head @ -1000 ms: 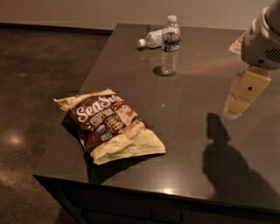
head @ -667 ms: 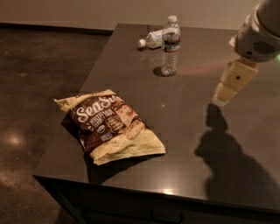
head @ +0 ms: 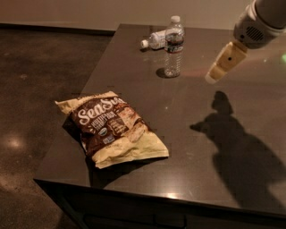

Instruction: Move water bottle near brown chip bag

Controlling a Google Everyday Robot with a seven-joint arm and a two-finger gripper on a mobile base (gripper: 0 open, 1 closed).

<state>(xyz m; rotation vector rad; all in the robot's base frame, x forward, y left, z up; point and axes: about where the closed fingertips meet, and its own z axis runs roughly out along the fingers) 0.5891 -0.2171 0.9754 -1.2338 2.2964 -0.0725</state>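
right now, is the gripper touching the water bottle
Apart. The camera view shows a wide strip of table between the gripper at upper right and the upright water bottle.

Dark glossy table (head: 129,76), near corner at bottom left. Pale clear bottle (head: 155,40) w/ white cap lies on its side by far edge, cap pointing left. Big shadow (head: 232,147) on table's right half. Gripper (head: 211,78) hangs over table, upper right. Dark polished floor (head: 31,89) at left; light wall (head: 67,11) at back.
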